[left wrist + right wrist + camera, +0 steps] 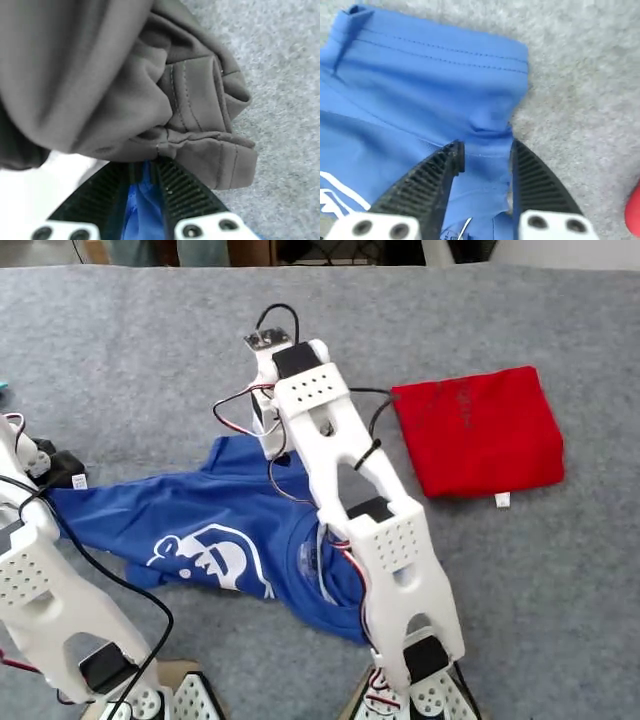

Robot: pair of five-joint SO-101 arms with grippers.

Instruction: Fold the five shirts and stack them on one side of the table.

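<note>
High view: a blue shirt (pixel 200 530) with a white print lies unfolded and rumpled on the grey worktop (pixel 150 340), left of centre. A red shirt (pixel 480 430) lies folded into a neat rectangle well apart to its right, with a small white tag at its near edge. The right arm (pixel 360 500) stretches from the near edge across the blue shirt, and the right gripper (pixel 270 435) is down at the shirt's far edge. The left arm (pixel 30 580) stands at the left border, its dark end meeting the shirt's left tip. Left wrist view: the left gripper (pixel 146 162) has its fingers (pixel 180 185) drawn almost together, with a fold of the blue shirt (pixel 142 205) pinched between them. Just past the fingertips lies a bunched dark grey garment (pixel 125 85) with stitched hems, resting on the worktop (pixel 280 75); what kind of garment it is cannot be told. Right wrist view: the right gripper (pixel 485 147) has its fingers (pixel 435 175) part-way open, one on either side of a puckered strip of the blue shirt (pixel 420 85) near a double-stitched hem. The cloth sits between them but is not clamped. Grey worktop (pixel 570 75) shows beyond the hem, and a sliver of the red shirt (pixel 635 210) shows at the border.
</note>
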